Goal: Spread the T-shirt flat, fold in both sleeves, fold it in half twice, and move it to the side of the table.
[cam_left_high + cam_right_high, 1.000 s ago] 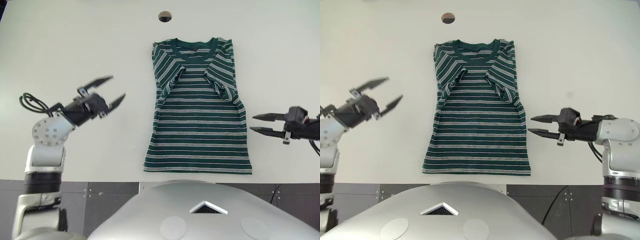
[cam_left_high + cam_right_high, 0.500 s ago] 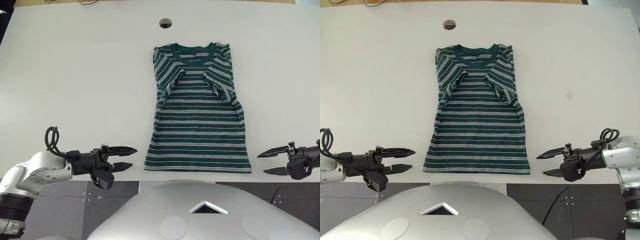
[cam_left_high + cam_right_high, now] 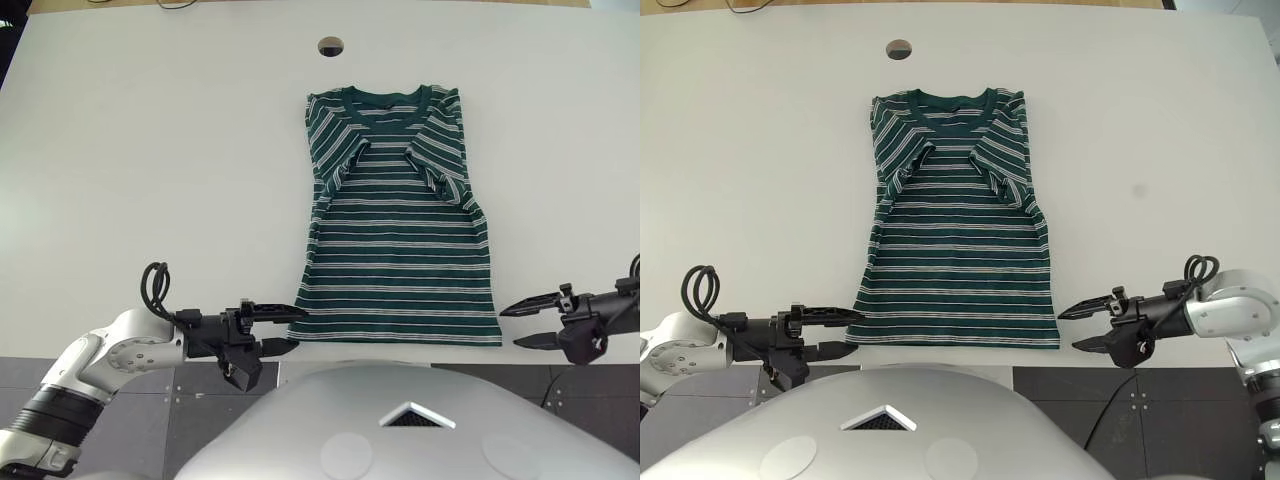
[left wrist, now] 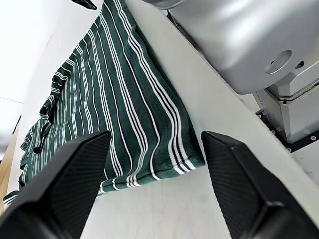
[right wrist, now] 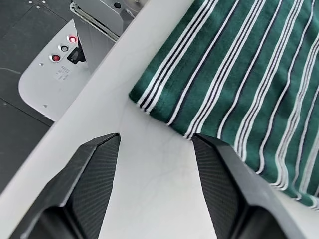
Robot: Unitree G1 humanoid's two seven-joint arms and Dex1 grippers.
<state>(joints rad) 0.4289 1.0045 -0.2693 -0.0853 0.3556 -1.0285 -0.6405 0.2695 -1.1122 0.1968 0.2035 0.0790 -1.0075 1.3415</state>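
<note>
A dark green T-shirt with white stripes [image 3: 400, 240] lies flat on the white table [image 3: 150, 180], both sleeves folded in over the chest, collar at the far end. My left gripper [image 3: 287, 328] is open at the near table edge, right beside the shirt's near left hem corner [image 4: 187, 159]. My right gripper [image 3: 1072, 328] is open too, just off the near right hem corner [image 5: 144, 99]. Neither gripper touches the cloth.
A round cable hole [image 3: 330, 46] sits in the table beyond the collar. My grey base with red lights [image 5: 60, 64] stands below the near table edge. Bare tabletop stretches wide on both sides of the shirt.
Both grippers have slid inward along the near table edge toward the shirt's hem corners, the left one farther. The shirt has not moved.
</note>
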